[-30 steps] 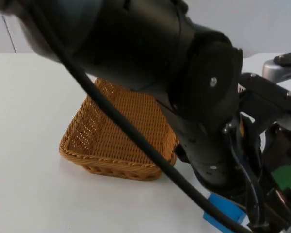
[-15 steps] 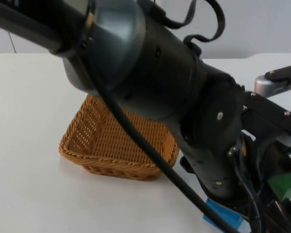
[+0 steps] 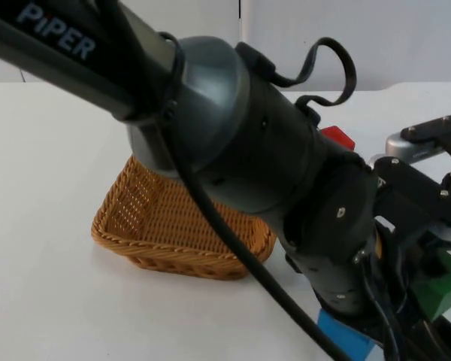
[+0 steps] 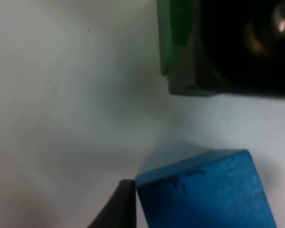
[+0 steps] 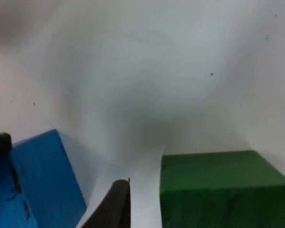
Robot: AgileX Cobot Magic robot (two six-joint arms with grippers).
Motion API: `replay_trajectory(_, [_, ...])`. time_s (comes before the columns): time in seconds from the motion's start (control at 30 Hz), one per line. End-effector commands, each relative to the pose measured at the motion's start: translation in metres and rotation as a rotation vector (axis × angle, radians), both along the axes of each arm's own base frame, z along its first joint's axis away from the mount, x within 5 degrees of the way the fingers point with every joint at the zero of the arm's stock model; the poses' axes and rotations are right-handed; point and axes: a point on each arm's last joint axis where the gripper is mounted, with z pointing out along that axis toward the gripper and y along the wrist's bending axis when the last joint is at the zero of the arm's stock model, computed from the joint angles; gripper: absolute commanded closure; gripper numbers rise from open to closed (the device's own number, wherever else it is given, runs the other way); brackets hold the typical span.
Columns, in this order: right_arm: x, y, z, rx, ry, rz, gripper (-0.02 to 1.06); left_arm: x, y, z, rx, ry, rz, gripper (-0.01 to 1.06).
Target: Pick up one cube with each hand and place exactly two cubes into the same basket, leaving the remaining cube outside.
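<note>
A blue cube (image 3: 344, 340) lies on the table at the front right, and my left gripper (image 4: 180, 209) is down around it. One black finger (image 4: 118, 205) rests against the cube's (image 4: 204, 190) side and the gripper looks open. A green cube (image 3: 442, 289) sits just right of it. My right gripper (image 5: 190, 209) is open beside that cube (image 5: 223, 187), with a strip of table between its finger (image 5: 111, 204) and the cube. A red cube (image 3: 337, 138) lies farther back. The wicker basket (image 3: 128, 239) stands left of centre.
My left arm (image 3: 233, 150) stretches across the table above the basket's far right part and hides it. The right arm (image 3: 421, 188) comes down at the right edge. The blue cube (image 5: 33, 185) and the green cube (image 4: 173, 38) lie close together.
The left arm has swung lower and farther over the basket, uncovering the red cube. The right arm has come down and left. Both cubes stay where they were.
</note>
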Motion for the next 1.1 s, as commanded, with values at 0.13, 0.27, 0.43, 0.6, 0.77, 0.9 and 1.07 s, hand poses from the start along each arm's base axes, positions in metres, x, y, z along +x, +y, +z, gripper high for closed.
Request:
replay_trajectory(0.13, [0.003,0.001,-0.003,0.000,-0.019,0.008,0.00,0.003,-0.003,-0.001,-0.029,-0.024,0.004,0.04])
replay_trajectory(0.27, [0.003,0.001,-0.004,0.001,-0.024,0.007,0.00,0.004,-0.002,-0.011,-0.010,-0.013,0.009,0.08])
replay_trajectory(0.43, [0.004,0.002,-0.003,0.002,-0.036,0.008,0.00,0.008,0.002,-0.021,0.011,0.003,0.024,0.10])
replay_trajectory(0.6, [0.005,0.002,-0.003,0.004,-0.043,0.007,0.00,0.009,0.002,-0.021,0.009,0.003,0.028,0.10])
replay_trajectory(0.77, [0.005,0.002,-0.003,0.002,-0.041,0.012,0.04,0.009,0.002,-0.021,0.008,0.004,0.030,0.10])
replay_trajectory(0.9, [0.004,0.001,-0.003,0.001,-0.035,0.013,0.16,0.009,0.002,-0.021,0.010,0.005,0.030,0.12])
replay_trajectory(1.07, [0.004,0.001,-0.003,0.001,-0.030,0.012,0.40,0.009,0.003,-0.021,0.016,0.009,0.029,0.18])
